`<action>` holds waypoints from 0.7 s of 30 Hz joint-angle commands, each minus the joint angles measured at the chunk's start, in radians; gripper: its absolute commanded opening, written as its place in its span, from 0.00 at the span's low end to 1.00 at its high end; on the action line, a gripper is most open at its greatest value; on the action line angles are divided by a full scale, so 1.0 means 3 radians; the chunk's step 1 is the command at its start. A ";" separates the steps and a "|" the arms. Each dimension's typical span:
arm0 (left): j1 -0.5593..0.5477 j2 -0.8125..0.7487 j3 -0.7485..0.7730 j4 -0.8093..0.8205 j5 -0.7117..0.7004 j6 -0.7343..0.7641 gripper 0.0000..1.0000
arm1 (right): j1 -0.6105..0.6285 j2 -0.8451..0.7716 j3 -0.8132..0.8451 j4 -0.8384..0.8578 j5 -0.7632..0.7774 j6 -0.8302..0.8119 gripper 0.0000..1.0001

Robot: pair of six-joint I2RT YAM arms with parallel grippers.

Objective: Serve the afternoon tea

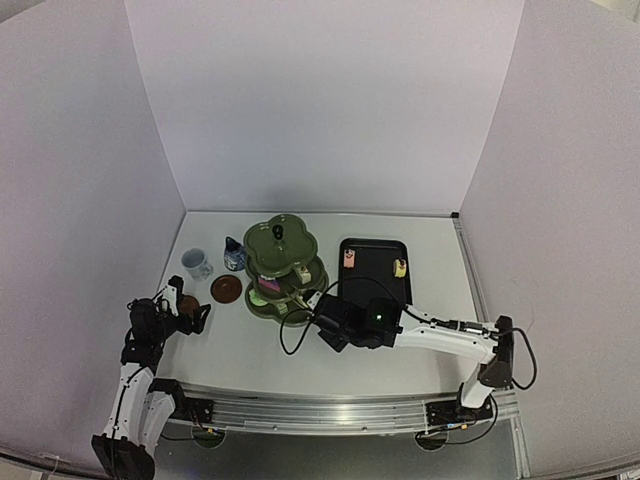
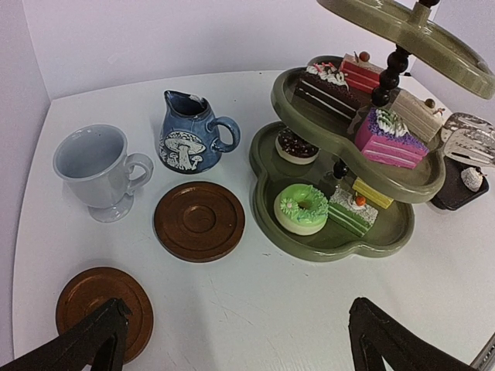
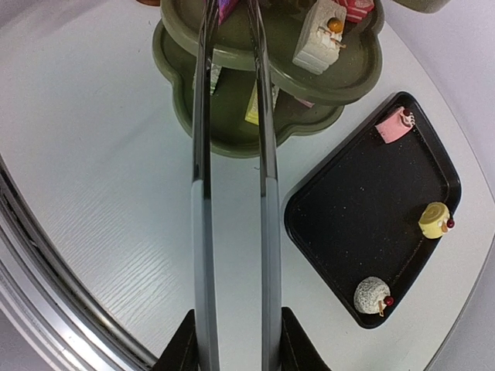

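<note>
A: How far is the serving getting on?

B: Noting: the three-tier stand (image 1: 265,250) is sitting mid-table, with cakes (image 2: 302,207) filling its lower and middle tiers. The top tier is looking bare. Three more are waiting on the black tray (image 3: 363,209) to its right: pink slice (image 3: 394,124), yellow roll (image 3: 435,220), grey dome (image 3: 371,295).

A: And the arms?

B: The right gripper (image 3: 237,325) is clamping the metal tongs (image 3: 201,193), tips reaching at the middle tier. I cannot tell whether they are carrying anything. The left gripper (image 2: 238,309) is hanging wide open and empty by the near-left coaster (image 2: 93,297).

A: The drinks?

B: White mug (image 2: 97,166) and mushroom pot (image 2: 186,139) are standing on bare table, far left. The second coaster (image 2: 199,220) is lying unused beside them. I am judging the cakes mostly done and the drinks outstanding.
</note>
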 commanded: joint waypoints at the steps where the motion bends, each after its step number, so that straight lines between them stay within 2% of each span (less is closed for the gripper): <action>1: 0.0011 -0.0019 0.0058 -0.0009 0.0025 0.0047 1.00 | -0.0016 -0.0349 -0.0041 -0.0170 -0.0248 0.0157 0.26; 15: 0.0010 -0.0017 0.0049 0.0002 0.0051 0.0040 1.00 | -0.0571 -0.1210 -0.0611 -0.0457 -0.0631 0.0878 0.23; 18: 0.0009 -0.0010 0.0049 0.0006 0.0050 0.0043 1.00 | -0.0776 -0.1221 -0.0636 -0.0486 -0.0586 0.0966 0.23; 21: 0.0010 0.0000 0.0054 0.0006 0.0039 0.0039 1.00 | -0.1005 -0.1013 -0.0553 -0.0486 -0.0582 0.0953 0.25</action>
